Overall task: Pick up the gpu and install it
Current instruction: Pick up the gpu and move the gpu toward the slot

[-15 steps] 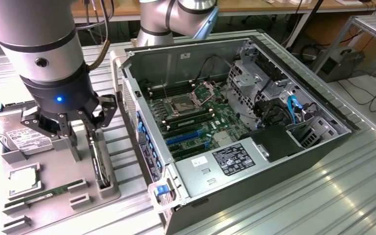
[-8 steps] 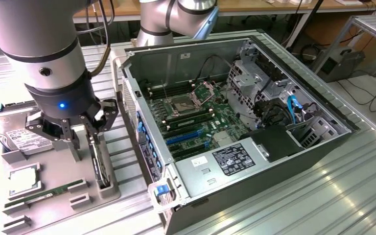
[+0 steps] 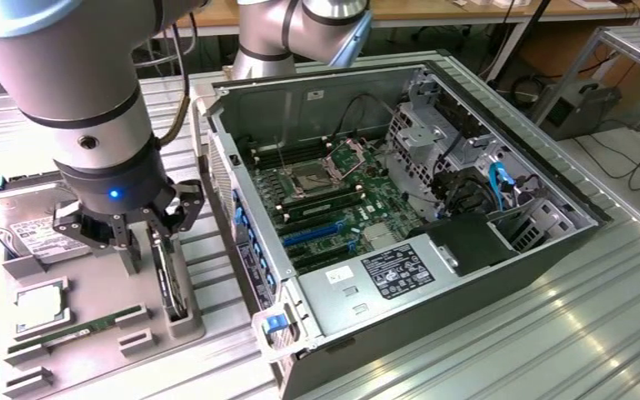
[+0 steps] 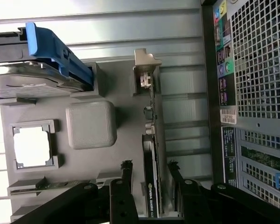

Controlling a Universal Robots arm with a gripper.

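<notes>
Standing on its long edge in a slot of the grey moulded tray [image 4: 126,116], the gpu [image 4: 152,144] shows a thin dark board, a black cooler face with white lettering and a silver metal bracket [image 4: 146,63] bent over at the far end. The gripper [image 4: 149,167] is right over it, black fingers [image 4: 126,170] spread to either side of the card, a gap on each flank, nothing pinched. Out across the tray: a boxy silver hard drive [image 4: 23,79] in a blue plastic carrier, a square processor [image 4: 32,145] in its recess, a narrow green RAM stick [image 4: 49,185]. Just beside the tray lies the open computer case [image 3: 287,108], with a perforated rear grille and a green motherboard with blue slots inside. Everything sits on a ribbed, shiny metal table [image 3: 498,350]; wooden benches [image 3: 432,10] and loose cables run behind.
</notes>
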